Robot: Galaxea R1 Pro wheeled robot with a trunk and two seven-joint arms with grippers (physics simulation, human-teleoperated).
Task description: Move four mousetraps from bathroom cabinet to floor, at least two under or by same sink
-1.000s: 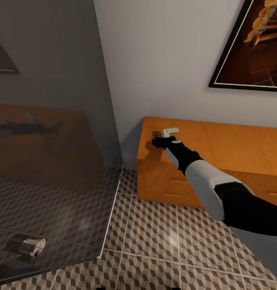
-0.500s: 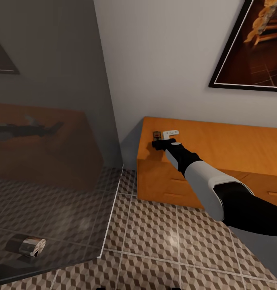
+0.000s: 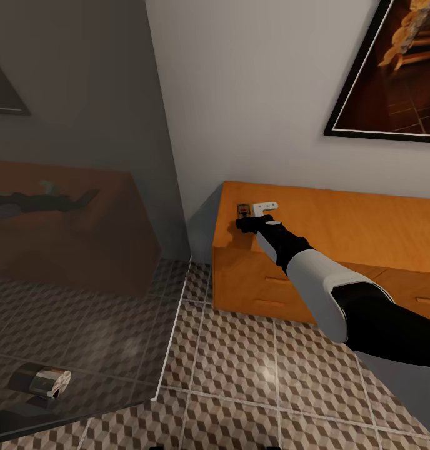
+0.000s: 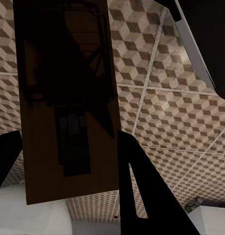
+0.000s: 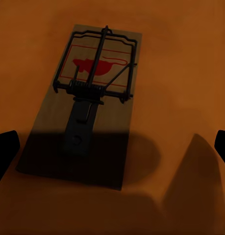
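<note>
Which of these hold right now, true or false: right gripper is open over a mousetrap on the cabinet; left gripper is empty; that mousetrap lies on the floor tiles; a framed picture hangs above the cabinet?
1. The right gripper is open over a mousetrap on the cabinet. True.
2. The left gripper is empty. False: a second mousetrap sits between its fingers.
3. That mousetrap lies on floor tiles. False: it lies on the orange cabinet top.
4. A framed picture hangs above the cabinet. True.

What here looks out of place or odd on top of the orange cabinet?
Nothing looks damaged or spilled. One mousetrap lies flat on the cabinet, near its left end, which is unusual for a sideboard top. The small white bracket-like piece seen beside it is part of my own right wrist.
</note>
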